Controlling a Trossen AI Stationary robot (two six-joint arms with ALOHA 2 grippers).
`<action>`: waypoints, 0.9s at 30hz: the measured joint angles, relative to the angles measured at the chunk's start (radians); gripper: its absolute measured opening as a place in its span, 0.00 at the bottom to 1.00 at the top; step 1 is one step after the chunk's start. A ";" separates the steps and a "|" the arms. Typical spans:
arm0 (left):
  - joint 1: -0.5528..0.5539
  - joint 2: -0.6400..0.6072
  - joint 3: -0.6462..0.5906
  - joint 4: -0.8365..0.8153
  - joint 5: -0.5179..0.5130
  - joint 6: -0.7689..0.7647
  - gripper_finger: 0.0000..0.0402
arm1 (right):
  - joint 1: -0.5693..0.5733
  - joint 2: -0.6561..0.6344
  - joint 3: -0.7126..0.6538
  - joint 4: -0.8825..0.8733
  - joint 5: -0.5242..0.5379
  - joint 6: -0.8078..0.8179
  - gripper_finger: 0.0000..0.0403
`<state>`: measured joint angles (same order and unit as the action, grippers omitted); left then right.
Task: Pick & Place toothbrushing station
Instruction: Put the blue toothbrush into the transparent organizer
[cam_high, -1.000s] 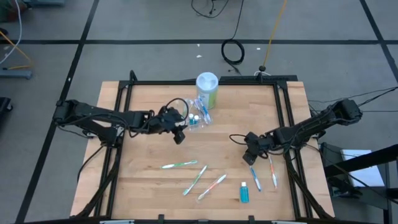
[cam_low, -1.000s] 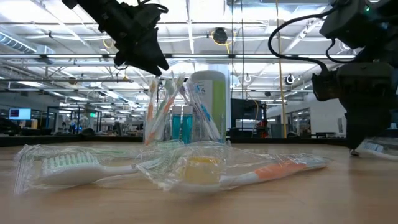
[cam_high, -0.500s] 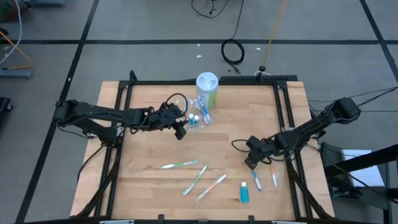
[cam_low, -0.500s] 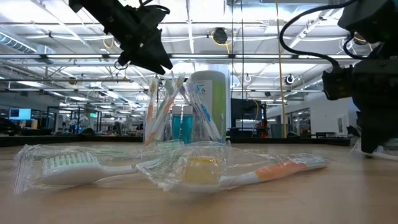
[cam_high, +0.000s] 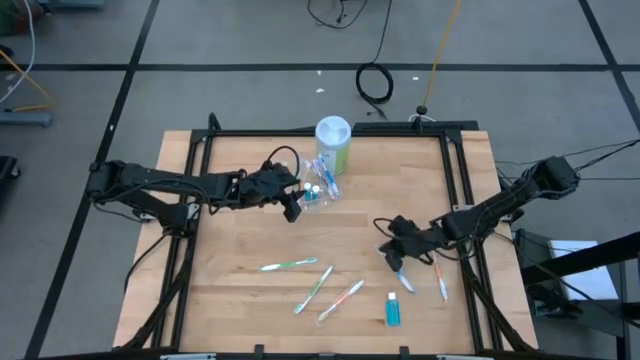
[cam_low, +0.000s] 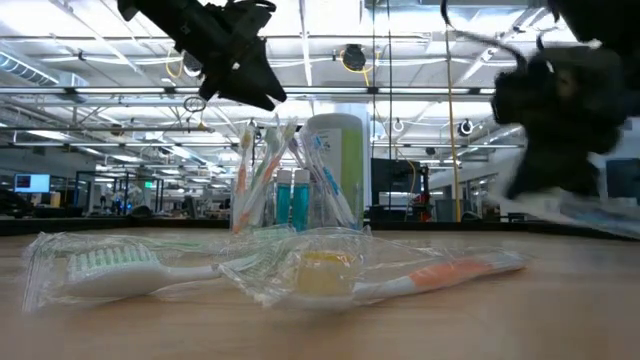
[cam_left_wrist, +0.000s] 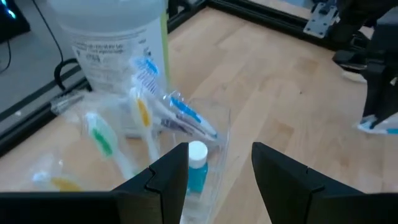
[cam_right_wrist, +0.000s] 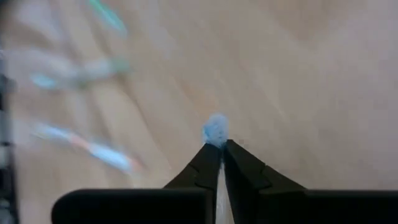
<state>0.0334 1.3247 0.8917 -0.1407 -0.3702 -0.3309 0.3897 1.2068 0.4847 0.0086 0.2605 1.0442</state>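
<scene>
Right gripper (cam_high: 393, 258) is clamped on a blue toothbrush (cam_right_wrist: 215, 130), its head showing just past the fingertips, over the table's (cam_high: 240, 240) right side. Left gripper (cam_left_wrist: 214, 165) hangs open just beside the clear cup (cam_high: 318, 190) holding brushes and blue tubes (cam_left_wrist: 197, 167).

Left pincer (cam_left_wrist: 219, 171) open, right pincer (cam_right_wrist: 219, 154) closed.

robotics lab | framed wooden table (cam_high: 240, 240) | open hall, ceiling trusses (cam_low: 90, 95)
</scene>
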 joint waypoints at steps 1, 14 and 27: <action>0.000 0.000 0.000 0.008 0.001 0.008 0.45 | -0.004 0.000 0.000 0.065 0.043 -0.058 0.02; 0.000 0.000 0.000 0.083 0.004 0.086 0.45 | -0.199 0.029 0.002 0.933 0.532 -0.915 0.02; 0.000 0.000 0.000 0.067 0.004 0.127 0.45 | -0.468 0.293 0.058 1.483 0.082 -1.203 0.02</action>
<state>0.0334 1.3247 0.8917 -0.0734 -0.3664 -0.2039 -0.0780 1.5002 0.5427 1.4917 0.3421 -0.1583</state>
